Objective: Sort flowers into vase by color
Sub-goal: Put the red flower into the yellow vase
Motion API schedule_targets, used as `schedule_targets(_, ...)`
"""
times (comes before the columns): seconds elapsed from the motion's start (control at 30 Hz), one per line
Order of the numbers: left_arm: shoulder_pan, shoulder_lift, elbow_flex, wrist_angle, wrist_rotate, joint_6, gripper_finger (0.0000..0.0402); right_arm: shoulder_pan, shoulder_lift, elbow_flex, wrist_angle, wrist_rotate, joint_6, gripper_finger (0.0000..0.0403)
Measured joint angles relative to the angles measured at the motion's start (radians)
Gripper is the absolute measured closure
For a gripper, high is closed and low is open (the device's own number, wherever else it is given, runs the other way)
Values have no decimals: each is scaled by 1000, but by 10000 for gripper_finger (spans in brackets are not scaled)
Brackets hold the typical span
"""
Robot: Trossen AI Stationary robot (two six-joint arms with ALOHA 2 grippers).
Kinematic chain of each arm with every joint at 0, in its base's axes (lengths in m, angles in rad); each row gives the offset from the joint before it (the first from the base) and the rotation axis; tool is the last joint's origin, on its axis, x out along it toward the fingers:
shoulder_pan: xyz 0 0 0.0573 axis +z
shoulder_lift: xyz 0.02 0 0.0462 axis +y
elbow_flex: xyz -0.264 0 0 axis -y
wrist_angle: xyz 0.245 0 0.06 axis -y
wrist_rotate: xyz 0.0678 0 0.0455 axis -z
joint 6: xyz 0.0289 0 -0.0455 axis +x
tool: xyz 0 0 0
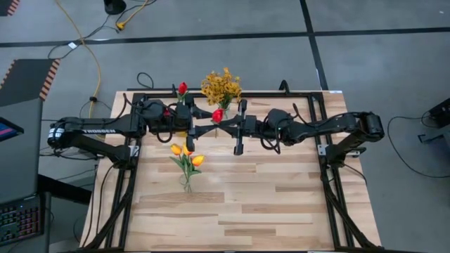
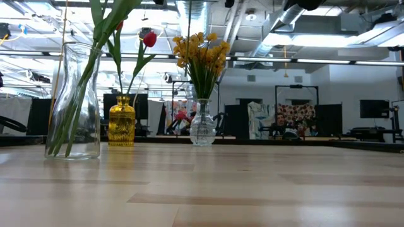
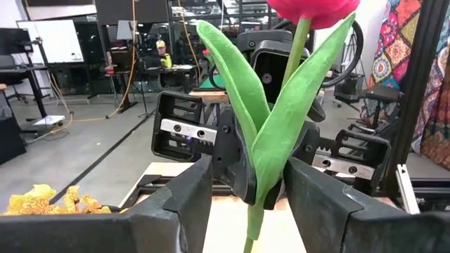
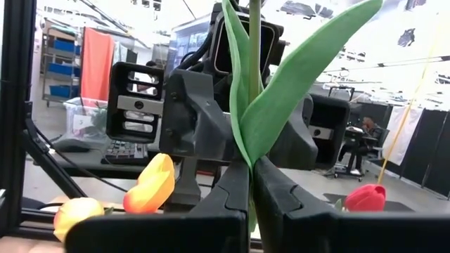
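pale wood table [image 1: 267, 197], right gripper [image 4: 251, 184] clamped on red tulip [image 1: 217, 114], left gripper [image 3: 247, 184] apart, workshop behind

Red tulip [image 3: 313, 7] with green leaves, yellow-orange tulips [image 1: 185, 156], mustard-yellow blossoms [image 2: 201, 53], an amber vase [image 2: 122, 125].

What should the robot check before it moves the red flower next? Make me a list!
1. Right gripper shut on the green stem of the held red tulip: ok.
2. Left gripper also gripping that stem: not ok, its fingers stand apart around the leaves.
3. Amber glass vase upright, holding the other red tulip: ok.
4. Room in the amber vase's neck for one more stem: cannot tell.
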Motion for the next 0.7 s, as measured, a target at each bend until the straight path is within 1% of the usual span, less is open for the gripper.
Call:
schedule_targets(0.37,0,6,0,-5,7,16,310,4,0,-1,-31,2,10,371)
schedule_targets(0.57,0,19,0,1,44,17,347,5,0,-1,-30,2,9,371)
schedule_targets(0.7,1,21,0,2,44,17,369,5,0,-2,-31,2,33,365)
